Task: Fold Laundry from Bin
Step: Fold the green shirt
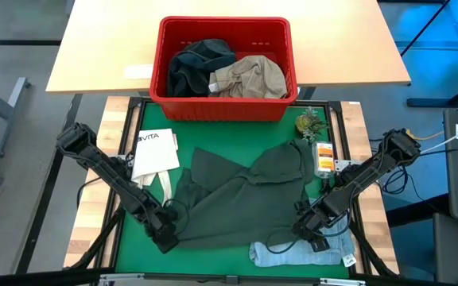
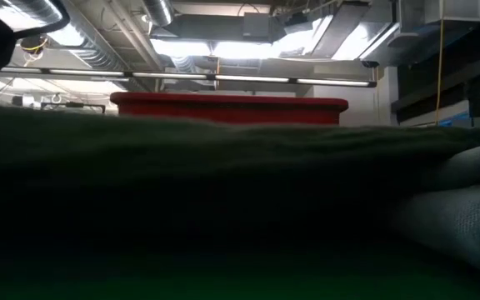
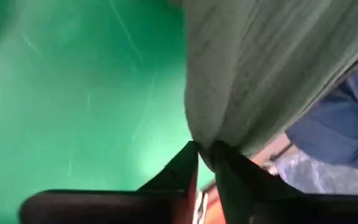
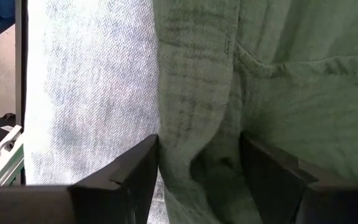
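A dark green garment [image 1: 245, 191] lies spread and rumpled on the green mat. Its near right part overlaps folded light blue jeans [image 1: 300, 254] at the near edge. My left gripper [image 1: 168, 236] is at the garment's near left corner, shut on it. My right gripper [image 1: 312, 230] is open at the garment's near right part. Its fingers stand on either side of a raised fold [image 4: 197, 143] beside the jeans [image 4: 92, 93]; whether they touch it I cannot tell. The red bin [image 1: 225, 107] at the far edge holds a dark piece [image 1: 193, 67] and a khaki one [image 1: 249, 77]. My left gripper [image 3: 205, 155] pinches a gathered bit of the dark green garment's near left edge [image 3: 207, 140] between its two fingertips. The fingers slant down from the table's left side. The cloth rises away from the tips in folds, while the rest of the garment lies on the mat.
A white tote bag [image 1: 156, 151] with loop handles lies left of the garment. A small green plant-like thing [image 1: 308, 123] and an orange-labelled item [image 1: 324, 156] sit at the mat's far right. Bare mat [image 1: 133, 246] shows at the near left.
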Controlling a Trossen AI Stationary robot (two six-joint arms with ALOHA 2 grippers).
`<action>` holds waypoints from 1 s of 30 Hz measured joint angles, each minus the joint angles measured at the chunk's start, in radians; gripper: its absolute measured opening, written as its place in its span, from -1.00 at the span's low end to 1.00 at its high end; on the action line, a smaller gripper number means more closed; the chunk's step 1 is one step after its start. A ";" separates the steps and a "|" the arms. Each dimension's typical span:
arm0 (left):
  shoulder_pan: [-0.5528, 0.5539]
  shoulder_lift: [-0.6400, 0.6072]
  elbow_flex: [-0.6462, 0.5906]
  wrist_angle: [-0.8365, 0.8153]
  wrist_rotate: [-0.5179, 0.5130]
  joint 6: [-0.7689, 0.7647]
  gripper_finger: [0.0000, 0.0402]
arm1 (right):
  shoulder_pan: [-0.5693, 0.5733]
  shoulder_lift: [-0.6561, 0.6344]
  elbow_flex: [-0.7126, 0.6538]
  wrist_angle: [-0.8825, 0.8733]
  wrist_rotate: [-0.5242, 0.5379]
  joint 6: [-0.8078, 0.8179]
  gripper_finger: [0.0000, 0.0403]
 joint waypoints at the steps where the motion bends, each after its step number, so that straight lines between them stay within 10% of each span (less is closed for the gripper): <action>1: -0.001 0.000 0.000 0.000 -0.026 0.000 -0.70 | 0.000 0.000 0.000 0.000 0.000 0.000 0.09; 17: 0.021 0.000 0.000 -0.008 -0.418 0.009 -0.28 | 0.001 0.000 -0.001 0.000 0.001 0.000 0.09; 30: 0.311 0.000 -0.001 -0.263 -0.631 0.128 -0.32 | 0.001 0.000 -0.001 0.000 0.008 0.000 0.09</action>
